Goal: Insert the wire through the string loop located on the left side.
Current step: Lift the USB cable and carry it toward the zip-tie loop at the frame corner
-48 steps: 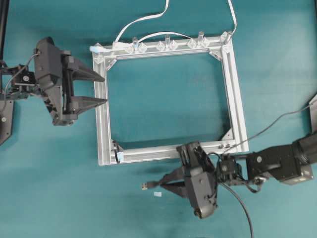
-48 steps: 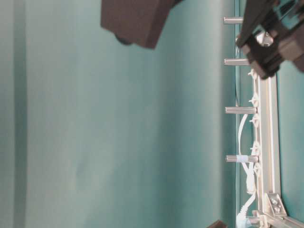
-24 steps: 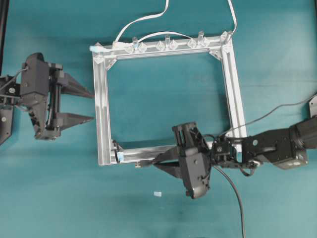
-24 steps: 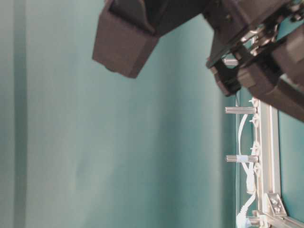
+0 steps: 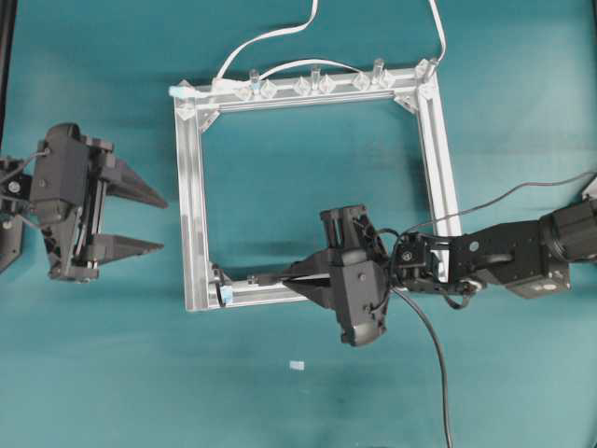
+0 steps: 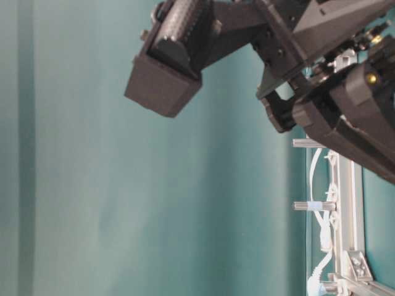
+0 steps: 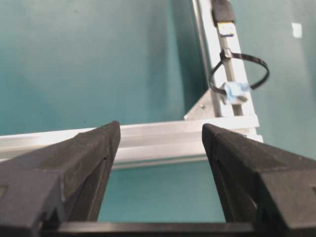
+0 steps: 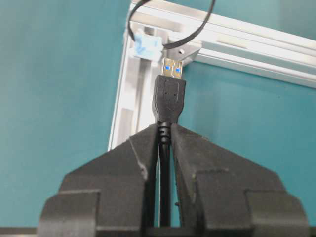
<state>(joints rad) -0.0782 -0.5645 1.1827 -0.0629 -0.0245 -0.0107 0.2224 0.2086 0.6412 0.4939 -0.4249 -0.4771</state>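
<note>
I see wire [image 8: 168, 103] plug just below string loop [image 8: 170, 29], upper middle of right wrist view, not yet through. My right gripper [image 8: 165, 143] clenched on wire. Left gripper [image 5: 131, 219] spread, empty, left of frame [image 5: 191, 187]. Threading remains.

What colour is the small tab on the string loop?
Pale blue-white tab on the string loop, clearest in the right wrist view.
</note>
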